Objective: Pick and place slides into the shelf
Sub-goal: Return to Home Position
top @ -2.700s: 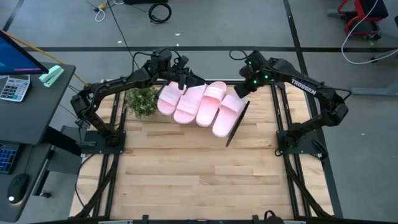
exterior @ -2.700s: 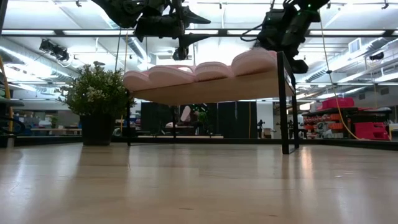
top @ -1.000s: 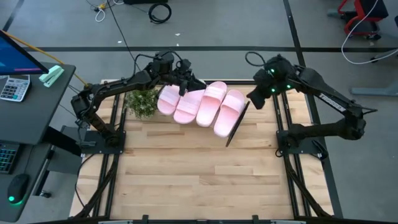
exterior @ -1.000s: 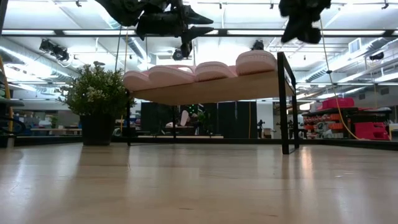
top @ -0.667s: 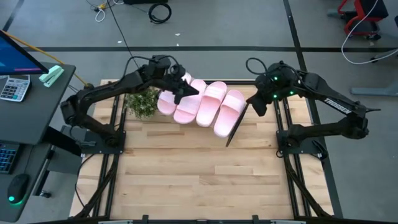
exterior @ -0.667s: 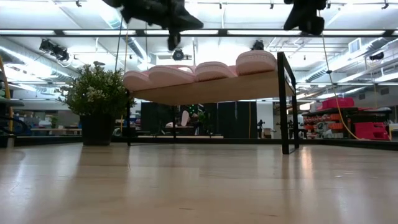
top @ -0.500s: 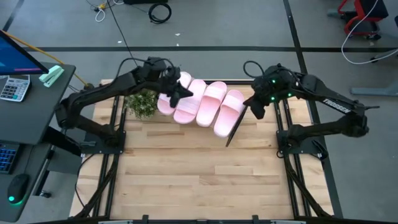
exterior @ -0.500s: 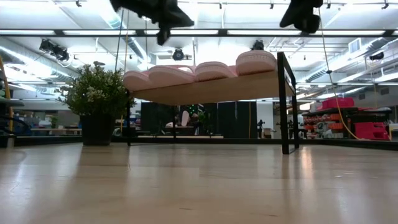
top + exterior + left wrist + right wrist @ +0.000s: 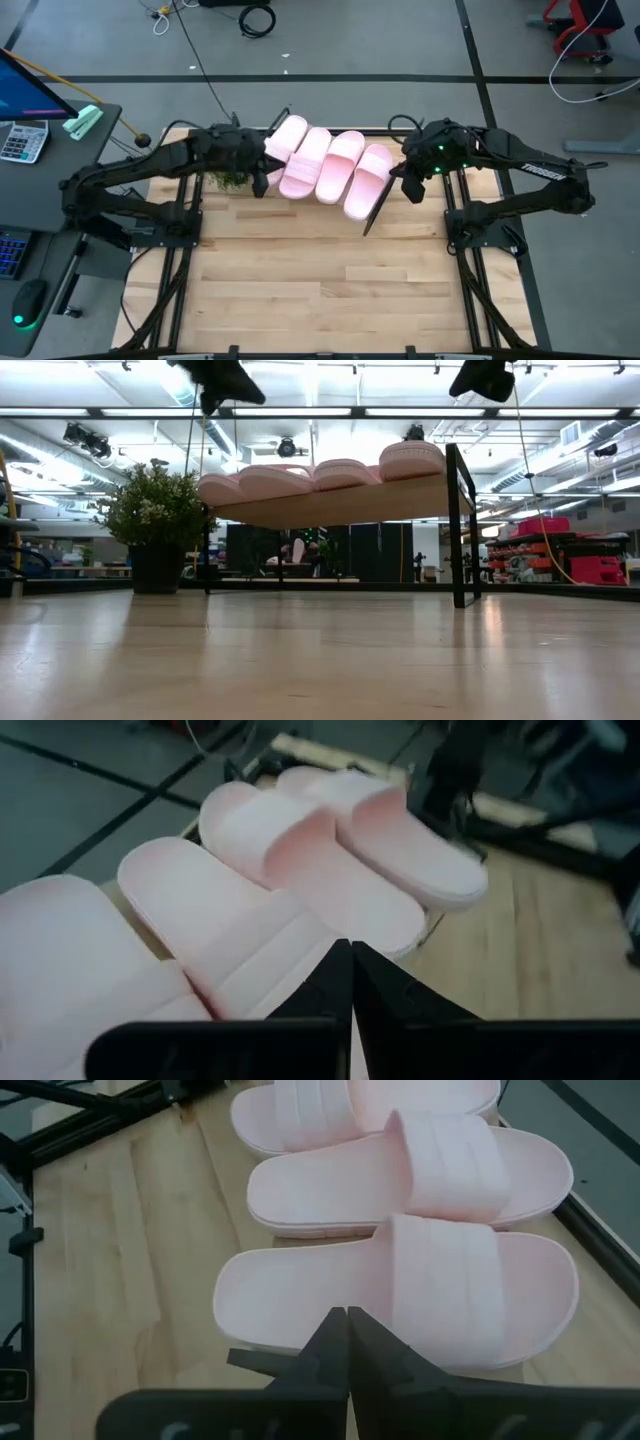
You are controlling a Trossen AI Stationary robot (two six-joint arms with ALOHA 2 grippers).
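Note:
Several light pink slides (image 9: 325, 163) lie side by side, soles down, on the slanted wooden shelf (image 9: 340, 507), which stands on thin black legs at the table's far side. In the low view the slides (image 9: 320, 475) show as a row along the board's top. My left gripper (image 9: 262, 178) hangs shut just left of the row, above its leftmost slide (image 9: 240, 935). My right gripper (image 9: 412, 187) hangs shut off the shelf's right end, just right of the rightmost slide (image 9: 400, 1295). Neither one holds anything.
A potted plant (image 9: 155, 520) stands on the table left of the shelf, under my left arm. The bare wooden tabletop (image 9: 320, 280) stretches from the shelf to the near edge. A desk with a calculator (image 9: 22, 140) stands beyond the table's left side.
My left gripper has drawn back from above the left slides toward the table's left and near side, shutting and turning as it went. My right gripper has swung a little toward the near edge beside the shelf's right end. The slides have stayed on the shelf.

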